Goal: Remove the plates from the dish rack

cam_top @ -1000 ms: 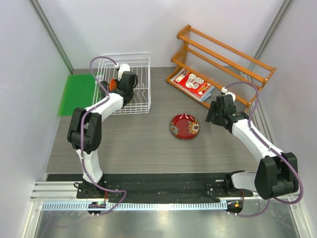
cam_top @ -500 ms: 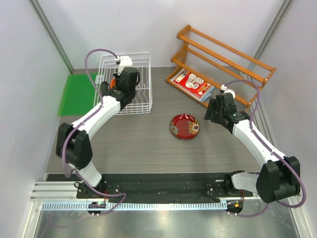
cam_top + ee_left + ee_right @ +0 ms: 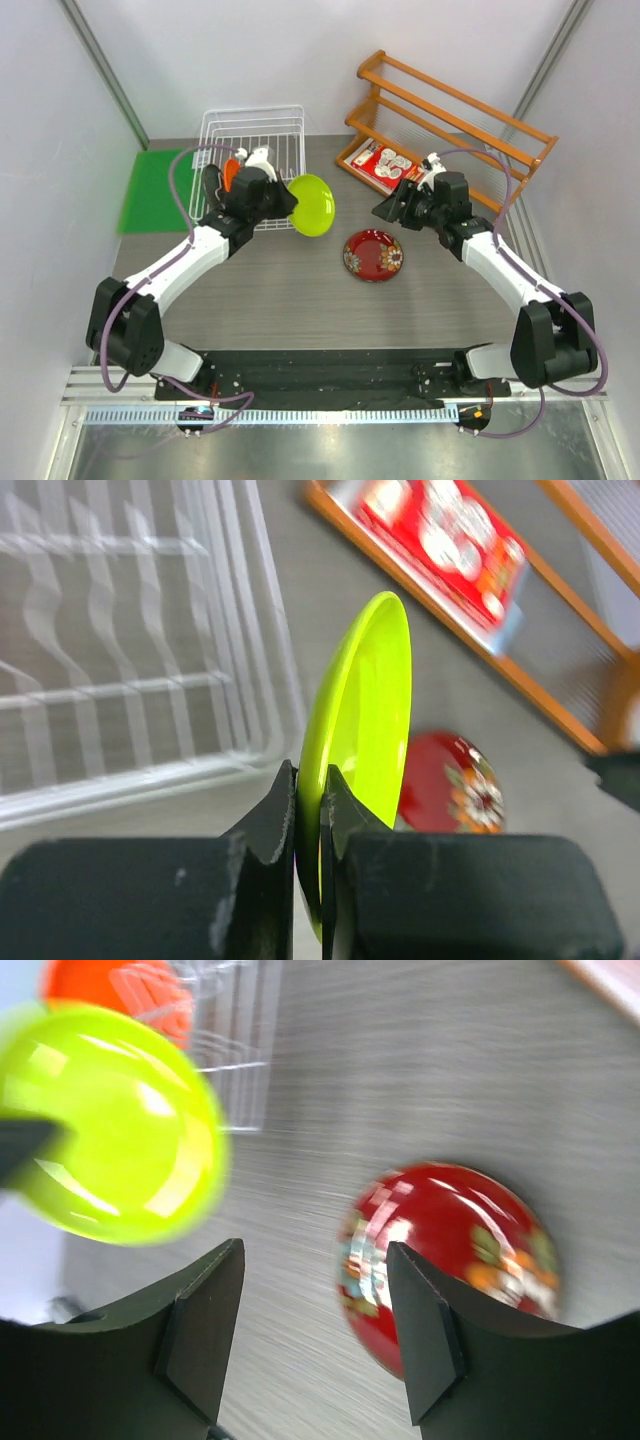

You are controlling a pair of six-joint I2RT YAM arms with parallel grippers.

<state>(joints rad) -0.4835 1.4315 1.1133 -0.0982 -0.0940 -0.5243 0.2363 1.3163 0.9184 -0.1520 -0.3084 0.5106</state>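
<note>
My left gripper (image 3: pixel 285 203) is shut on the rim of the lime green plate (image 3: pixel 312 205) and holds it on edge in the air, just right of the white wire dish rack (image 3: pixel 285 120). In the left wrist view the jaws pinch the green plate (image 3: pixel 365 705) between them. An orange plate (image 3: pixel 231 172) stands in the rack, partly hidden by the arm. The dark red patterned plate (image 3: pixel 373 253) lies flat on the table. My right gripper (image 3: pixel 385 210) is open and empty, above the table just up-right of the red plate (image 3: pixel 455 1250). No blue-grey plate shows.
An orange-brown wooden slatted shelf (image 3: pixel 450 120) stands at the back right with a red-and-white packet (image 3: pixel 390 168) on it. A green mat (image 3: pixel 153 188) lies left of the rack. Grey walls close in both sides.
My left gripper has lifted the lime green plate out of the rack and carried it right. My right gripper has swung left toward the table's middle.
</note>
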